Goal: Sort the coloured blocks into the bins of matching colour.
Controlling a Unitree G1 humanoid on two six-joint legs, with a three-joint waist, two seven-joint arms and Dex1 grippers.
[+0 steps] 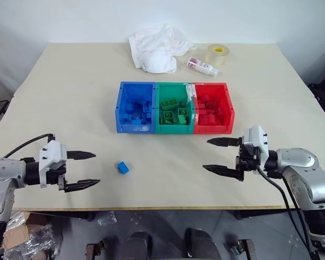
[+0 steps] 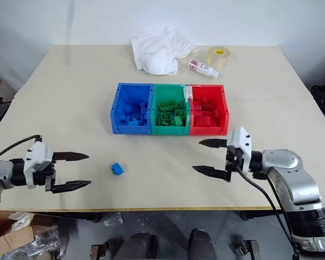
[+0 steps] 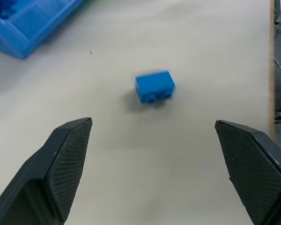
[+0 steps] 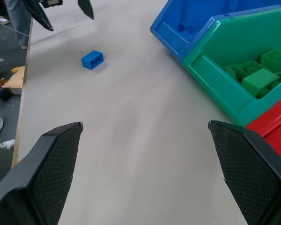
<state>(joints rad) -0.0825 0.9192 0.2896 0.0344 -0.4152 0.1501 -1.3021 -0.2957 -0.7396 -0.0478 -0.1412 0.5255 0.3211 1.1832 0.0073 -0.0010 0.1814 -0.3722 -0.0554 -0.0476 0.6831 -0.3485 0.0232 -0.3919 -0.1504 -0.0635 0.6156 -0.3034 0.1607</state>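
Between both spread claws, left claw (image 1: 84, 169) and right claw (image 1: 222, 155), blue block (image 1: 123, 168) on table (image 1: 70, 97); wrist views reveal studs sideways.

Left tool (image 1: 84, 170) fingers spread wide, right tool (image 1: 219, 155) likewise, both pointing inward

White cloth (image 1: 156, 47), tape roll (image 1: 217, 54), bottle (image 1: 202, 66)

silver arms, white wrist blocks, black cables, black-fingered tools.
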